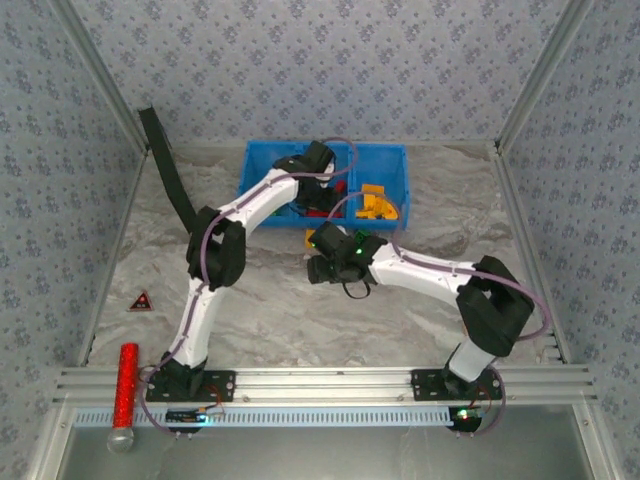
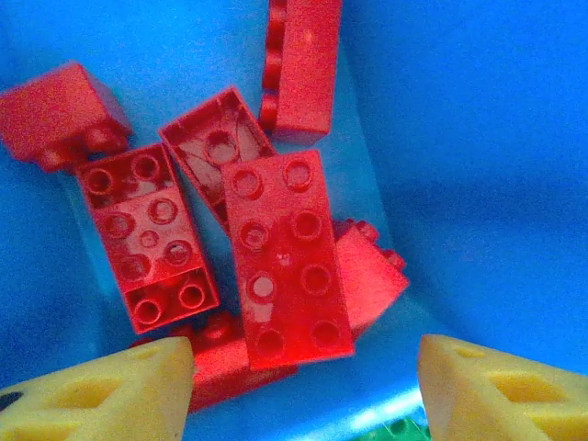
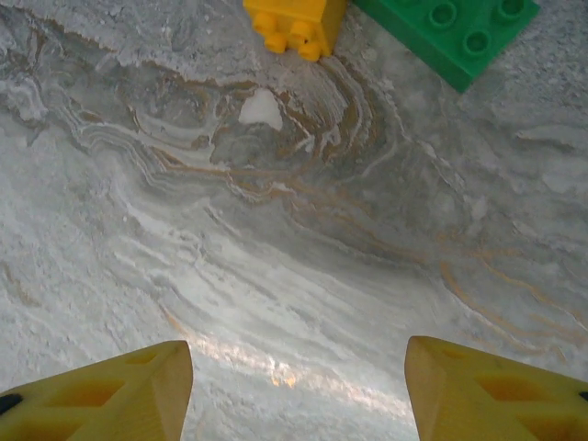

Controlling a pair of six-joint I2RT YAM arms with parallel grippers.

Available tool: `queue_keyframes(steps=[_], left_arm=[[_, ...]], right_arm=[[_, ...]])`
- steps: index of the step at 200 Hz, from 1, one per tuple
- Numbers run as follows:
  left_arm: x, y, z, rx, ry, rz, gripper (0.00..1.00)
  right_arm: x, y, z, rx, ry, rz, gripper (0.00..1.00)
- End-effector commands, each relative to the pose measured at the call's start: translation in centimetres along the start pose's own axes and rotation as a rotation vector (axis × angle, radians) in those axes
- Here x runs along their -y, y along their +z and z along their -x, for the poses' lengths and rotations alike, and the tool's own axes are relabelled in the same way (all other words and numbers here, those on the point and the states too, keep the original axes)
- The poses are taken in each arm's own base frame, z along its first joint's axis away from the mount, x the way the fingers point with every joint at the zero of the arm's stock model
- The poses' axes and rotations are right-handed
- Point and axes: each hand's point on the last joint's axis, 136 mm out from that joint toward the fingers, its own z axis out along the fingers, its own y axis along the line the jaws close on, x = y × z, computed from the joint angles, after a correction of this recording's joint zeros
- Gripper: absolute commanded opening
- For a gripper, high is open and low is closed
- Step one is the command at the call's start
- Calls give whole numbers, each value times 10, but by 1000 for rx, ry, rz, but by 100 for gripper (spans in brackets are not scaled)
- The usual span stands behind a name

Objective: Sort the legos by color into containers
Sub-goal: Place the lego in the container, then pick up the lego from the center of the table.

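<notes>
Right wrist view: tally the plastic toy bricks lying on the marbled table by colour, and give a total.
Orange-yellow plastic studded brick: 1
Green plastic studded brick: 1
Total: 2

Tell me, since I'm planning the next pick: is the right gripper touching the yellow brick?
Apart. Right wrist view: bare table lies between the right gripper and the yellow brick.

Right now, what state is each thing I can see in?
left gripper: open, empty, above red legos.
right gripper: open, empty, above table.
red legos: piled loose in blue tray.
blue tray: upright, open-topped.
yellow lego: lying on table, unsorted.
green lego: lying on table, unsorted.
</notes>
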Motion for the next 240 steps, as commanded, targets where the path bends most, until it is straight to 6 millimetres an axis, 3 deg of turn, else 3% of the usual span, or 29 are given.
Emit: queue_keyframes(steps=[1, 18, 28, 43, 95, 153, 240], left_arm=[[-5, -60, 40, 170, -23, -19, 67], [-6, -77, 45, 204, -50, -49, 68], [-3, -93, 57, 270, -47, -72, 70], [-5, -101, 54, 276, -43, -73, 71], [-4, -170, 58, 370, -40, -128, 73], [-10, -236, 20, 433, -64, -154, 79], [-15, -274, -26, 429, -70, -171, 81]], right_arm=[[-1, 12, 1, -37, 30, -23, 64], [-10, 17, 17, -23, 47, -15, 64], [-13, 23, 21, -26, 44, -22, 64], [-16, 29, 28, -28, 31, -43, 64], [-3, 55, 35, -59, 39, -158, 66], [3, 80, 37, -80, 32, -225, 65], [8, 88, 61, -55, 12, -257, 63]])
